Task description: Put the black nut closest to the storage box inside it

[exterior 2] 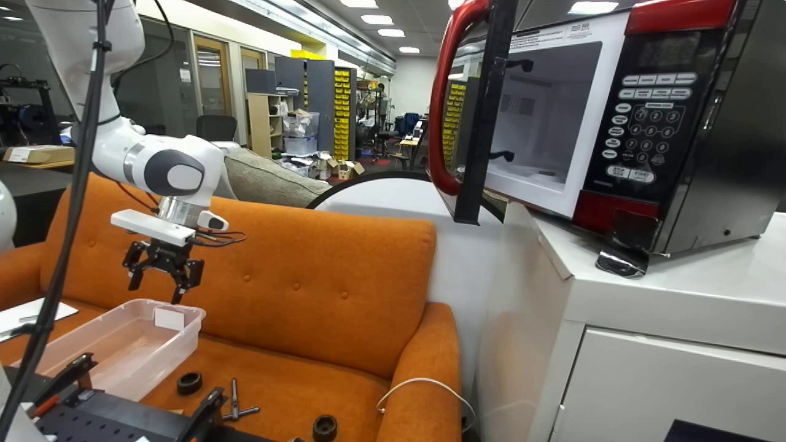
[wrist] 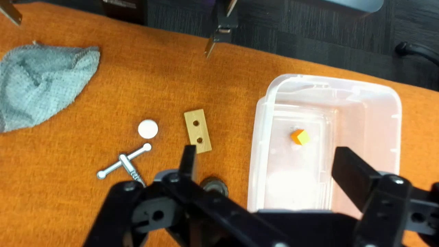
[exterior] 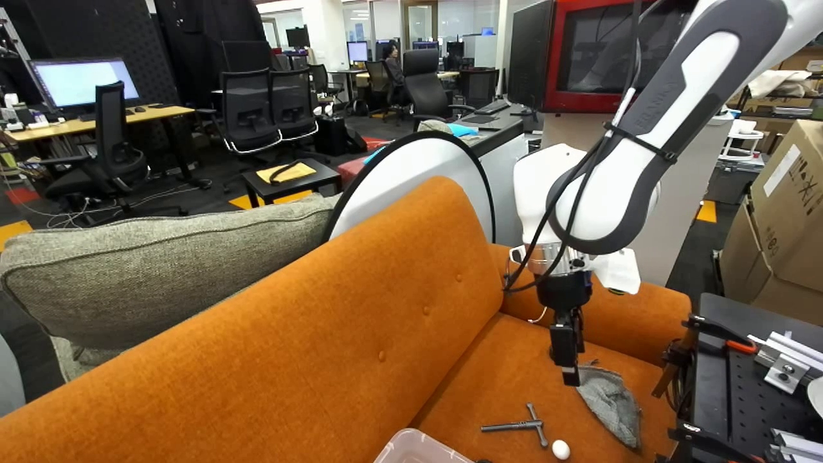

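Closest to our wrist cam, the gripper [wrist: 265, 164] hangs with jaws spread way apart. Below it we've got the see-through storage box [wrist: 365, 130] with a little orange cube [wrist: 299, 137] in it, and the black nut [wrist: 215, 186] sits just beside the box on the orange couch [wrist: 61, 178], partly hidden behind the gripper. Past the couch edge, we see dark carpet [wrist: 291, 37].

In an exterior view the camera looks lengthwise along the orange sofa [exterior: 386, 308], from near one end, higher than its backrest [exterior: 289, 334]. In an exterior view the camera stands before the sofa, facing the backrest, the microwave [exterior 2: 651, 116] close. Both exterior views share the backrest, one armrest [exterior 2: 424, 362] and part of the seat [exterior 2: 288, 368]. The wrist view, nearest the seat, points down past the tool [wrist: 265, 161]; all three include some of the storage box [wrist: 298, 175].
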{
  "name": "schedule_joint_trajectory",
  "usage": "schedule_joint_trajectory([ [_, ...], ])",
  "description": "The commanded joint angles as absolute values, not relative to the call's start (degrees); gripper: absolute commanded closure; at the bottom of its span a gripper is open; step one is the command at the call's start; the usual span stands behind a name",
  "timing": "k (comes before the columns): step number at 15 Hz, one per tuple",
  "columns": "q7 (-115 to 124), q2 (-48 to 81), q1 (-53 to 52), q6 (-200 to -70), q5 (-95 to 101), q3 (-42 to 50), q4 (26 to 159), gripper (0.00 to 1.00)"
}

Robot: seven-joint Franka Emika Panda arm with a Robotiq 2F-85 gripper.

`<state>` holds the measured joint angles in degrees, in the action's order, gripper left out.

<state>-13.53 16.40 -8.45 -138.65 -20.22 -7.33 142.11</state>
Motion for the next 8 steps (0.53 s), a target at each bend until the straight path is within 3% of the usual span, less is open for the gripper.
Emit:
schedule_joint_trajectory([
  [1, -16.9, 22.4, -6.3, -147.7, -20.2, -9.8, 140.4, 0.00],
  [8, -12.9, 38.4, -7.6, -158.1, -13.3, -11.7, 133.1, 0.00],
])
